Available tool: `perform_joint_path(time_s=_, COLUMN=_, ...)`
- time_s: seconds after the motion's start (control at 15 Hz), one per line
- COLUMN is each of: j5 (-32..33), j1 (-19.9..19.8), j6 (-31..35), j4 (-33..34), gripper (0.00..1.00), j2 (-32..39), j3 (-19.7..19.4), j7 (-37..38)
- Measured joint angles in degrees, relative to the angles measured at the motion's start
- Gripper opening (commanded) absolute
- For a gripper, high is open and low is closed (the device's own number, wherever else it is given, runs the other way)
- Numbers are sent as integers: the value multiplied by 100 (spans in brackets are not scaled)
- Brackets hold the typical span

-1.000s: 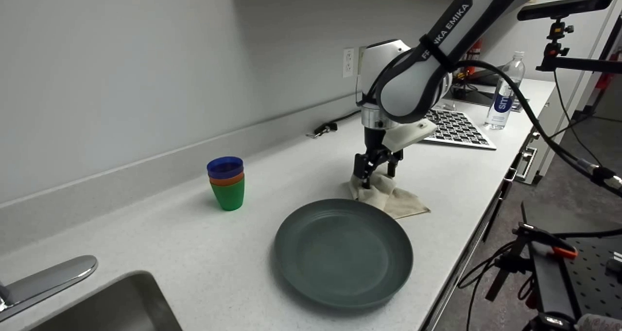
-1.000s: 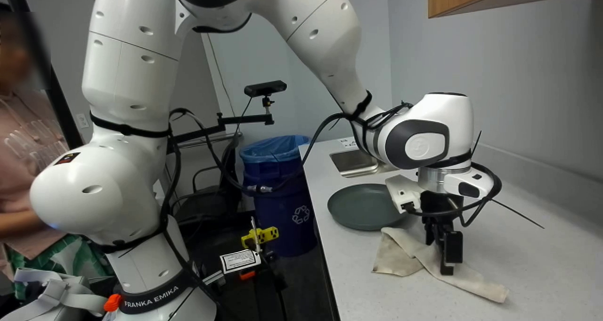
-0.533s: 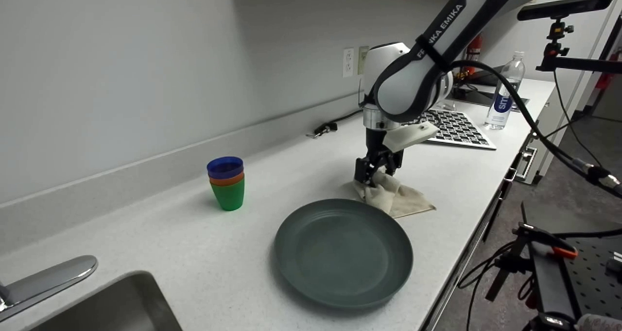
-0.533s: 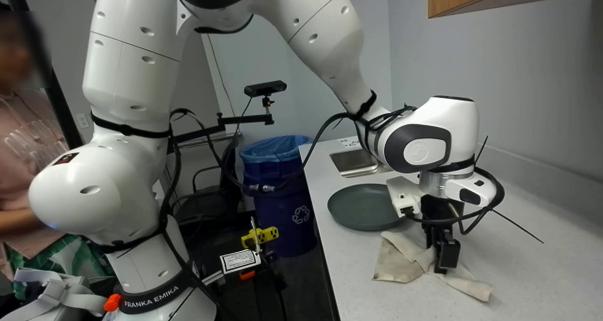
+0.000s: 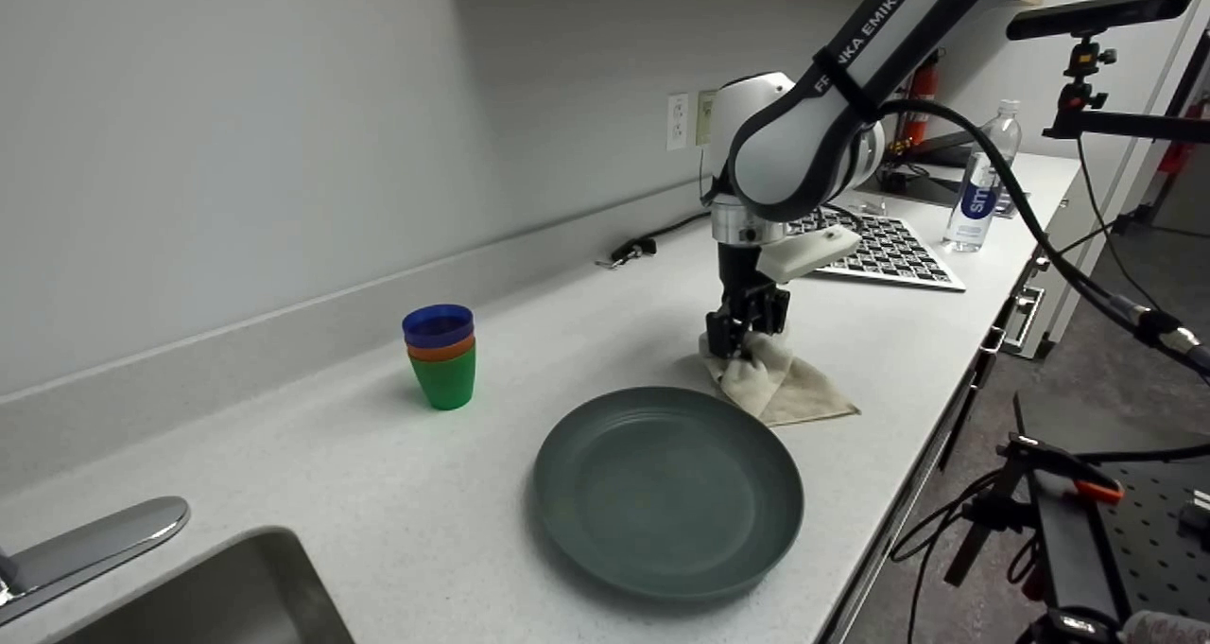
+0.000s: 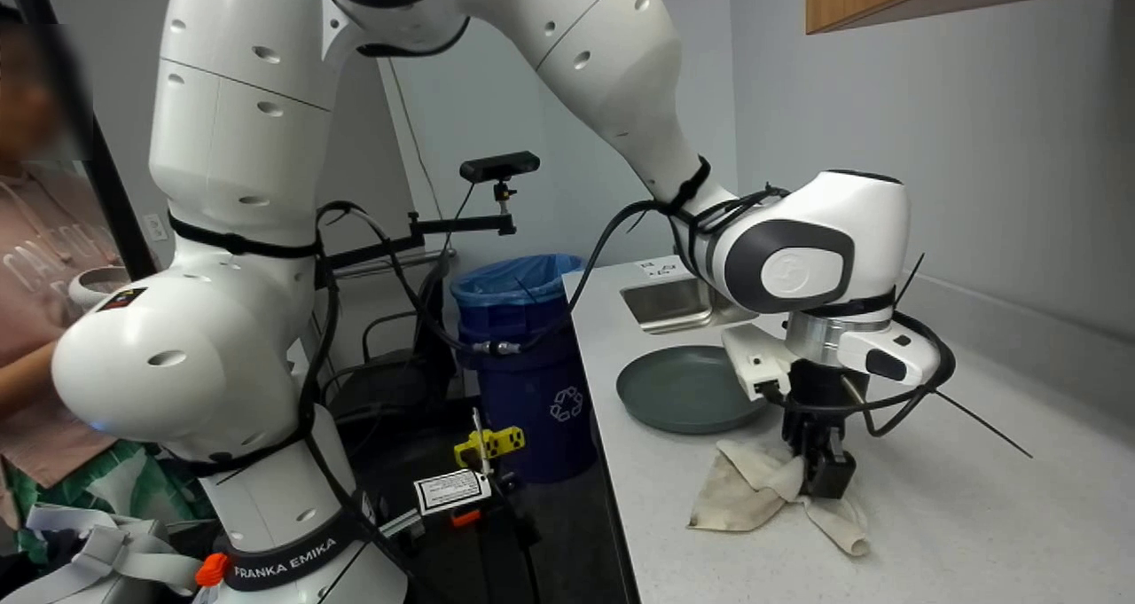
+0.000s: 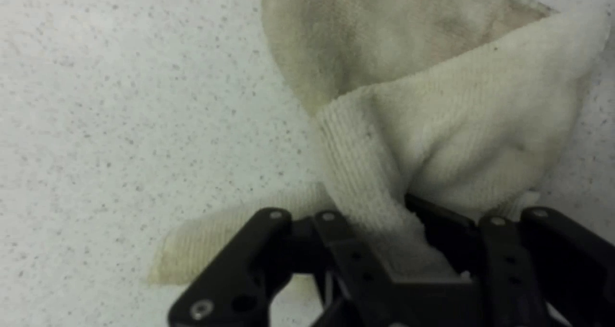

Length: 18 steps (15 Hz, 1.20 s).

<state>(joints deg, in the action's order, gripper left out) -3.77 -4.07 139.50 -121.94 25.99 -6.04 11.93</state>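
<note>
White counter (image 5: 425, 512), one tool (image 5: 744, 339) clasping one cloth (image 7: 447, 111), three cups (image 5: 444, 365)

The white arm (image 6: 235, 125) wears black straps (image 6: 238, 243) and, in an exterior view, a FRANKA EMIKA band (image 6: 284, 561) near seven o'clock, a silver collar (image 6: 816, 338) at three; silver screws (image 7: 201, 309) dot the black gripper (image 6: 820, 475).

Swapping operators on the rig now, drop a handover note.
Gripper: low over the counter, jaws closed on a fold of the cloth; how firmly, I can't tell.
Things: the rest of the cloth lies rumpled on the counter beside the plate; the stacked cups stand apart, nearer the wall.
Done: cloth gripped.
Left: cloth not yet lifted clear of the counter.
</note>
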Motion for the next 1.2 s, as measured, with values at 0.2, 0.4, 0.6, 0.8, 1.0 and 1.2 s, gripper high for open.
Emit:
perform_joint_path(time_s=0.2, j5=264, j1=59, j6=-270, j4=-42, gripper=0, j2=-189, j3=0, j7=-9)
perform_joint_path(time_s=0.4, j5=562, j1=149, j6=-399, j4=-168, gripper=0, j2=-533, j3=0, j7=-14)
perform_joint_path(time_s=0.6, j5=877, j1=240, j6=-661, j4=-303, gripper=0, j2=-1026, j3=0, j7=-18)
perform_joint_path(time_s=0.8, j5=1121, j1=264, j6=-928, j4=-447, gripper=0, j2=-1560, j3=16, j7=-50)
perform_joint_path(time_s=1.0, j5=1290, j1=264, j6=-969, j4=-628, gripper=0, j2=-2066, j3=44, j7=-51)
perform_joint_path(time_s=1.2, j5=1383, j1=265, j6=-960, j4=-837, gripper=0, j2=-2549, j3=143, j7=-51)
